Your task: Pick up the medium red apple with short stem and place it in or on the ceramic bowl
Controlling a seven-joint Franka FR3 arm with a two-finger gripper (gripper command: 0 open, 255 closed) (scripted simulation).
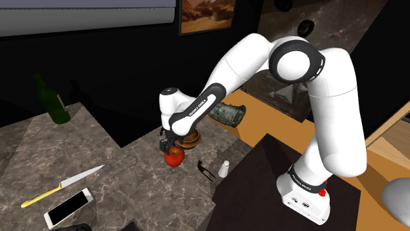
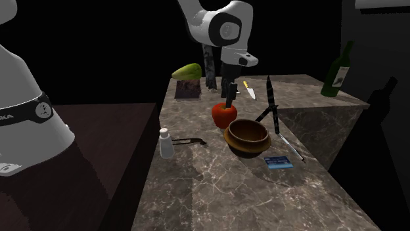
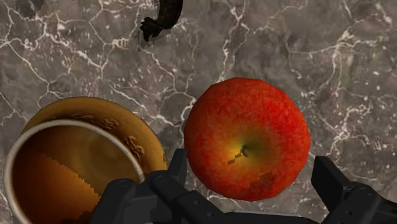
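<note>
Black two-finger gripper hangs right over the round red apple, fingers spread wide down both flanks, not visibly pinching! The apple sits on the grey marble counter, just left of the glossy brown bowl in the shoulder view. Firm, smooth, probably slippery, so squeeze across its widest middle
</note>
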